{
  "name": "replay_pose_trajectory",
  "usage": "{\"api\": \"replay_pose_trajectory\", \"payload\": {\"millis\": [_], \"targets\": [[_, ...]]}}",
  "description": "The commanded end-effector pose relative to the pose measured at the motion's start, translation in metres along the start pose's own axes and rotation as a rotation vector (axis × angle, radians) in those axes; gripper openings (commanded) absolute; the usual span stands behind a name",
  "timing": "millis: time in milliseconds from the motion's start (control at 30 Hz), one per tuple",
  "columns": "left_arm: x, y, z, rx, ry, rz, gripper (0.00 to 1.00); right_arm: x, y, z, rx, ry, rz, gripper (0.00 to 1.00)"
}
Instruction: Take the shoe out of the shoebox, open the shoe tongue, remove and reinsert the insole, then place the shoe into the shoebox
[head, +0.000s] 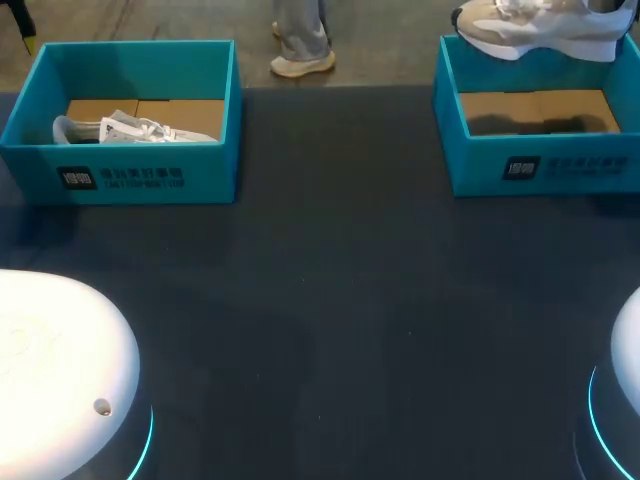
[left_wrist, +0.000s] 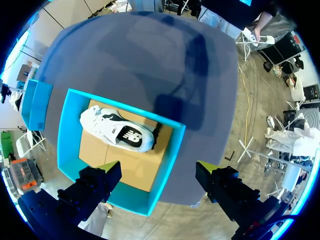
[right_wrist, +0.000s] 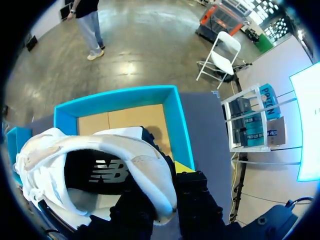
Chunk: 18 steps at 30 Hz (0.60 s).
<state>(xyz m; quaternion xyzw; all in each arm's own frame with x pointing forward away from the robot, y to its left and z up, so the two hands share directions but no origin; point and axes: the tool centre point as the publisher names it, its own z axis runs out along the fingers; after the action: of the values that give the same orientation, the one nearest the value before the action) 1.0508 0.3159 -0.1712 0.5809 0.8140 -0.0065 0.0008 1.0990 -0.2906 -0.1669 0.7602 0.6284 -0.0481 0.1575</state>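
Shoe hangs in the air over the far side of the right box, sole down and clear of the rim; it is white and beige. From where the head camera looks, its top is cut off by the edge of the view. The right gripper has it: in the right wrist view the fingers are clamped on the shoe's edge, one yellow tip showing just outside the white upper, the other finger hidden behind the shoe. The shoe fills the space right in front of that gripper, turned so its opening faces the camera, showing the dark insole with a white logo. Beyond it sits the right box, blue walls and a bare brown cardboard floor.

Over at the other end of the dark table stands the left box, also blue. The other shoe, white, stands sole down on the cardboard floor, close to the near wall. The left gripper hangs well above that box with its fingers spread wide and nothing between them; seen from the left wrist, the other shoe lies ahead of the fingers, insole logo up. The two boxes are well apart, with bare tabletop between them.
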Motion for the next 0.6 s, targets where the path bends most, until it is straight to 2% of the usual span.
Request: {"api": "replay_pose_trajectory", "payload": {"millis": [33, 267, 433, 500, 600], "targets": [[0.001, -0.001, 0.0, -0.002, 0.002, 0.001, 1.0, 0.0, 0.001, -0.002, 0.001, 0.001, 0.0, 0.0], [0.001, -0.001, 0.0, -0.002, 0.002, 0.001, 1.0, -0.001, 0.0, -0.002, 0.003, 0.002, 0.008, 0.0], [0.001, -0.001, 0.0, -0.002, 0.002, 0.001, 1.0, 0.004, -0.012, -0.011, 0.003, -0.052, 0.029, 0.0], [0.001, -0.001, 0.0, -0.002, 0.002, 0.001, 1.0, 0.007, -0.018, -0.015, 0.007, -0.041, 0.045, 0.0], [0.001, -0.001, 0.0, -0.002, 0.002, 0.001, 1.0, 0.018, -0.029, -0.024, 0.016, -0.055, 0.038, 0.0]]}}
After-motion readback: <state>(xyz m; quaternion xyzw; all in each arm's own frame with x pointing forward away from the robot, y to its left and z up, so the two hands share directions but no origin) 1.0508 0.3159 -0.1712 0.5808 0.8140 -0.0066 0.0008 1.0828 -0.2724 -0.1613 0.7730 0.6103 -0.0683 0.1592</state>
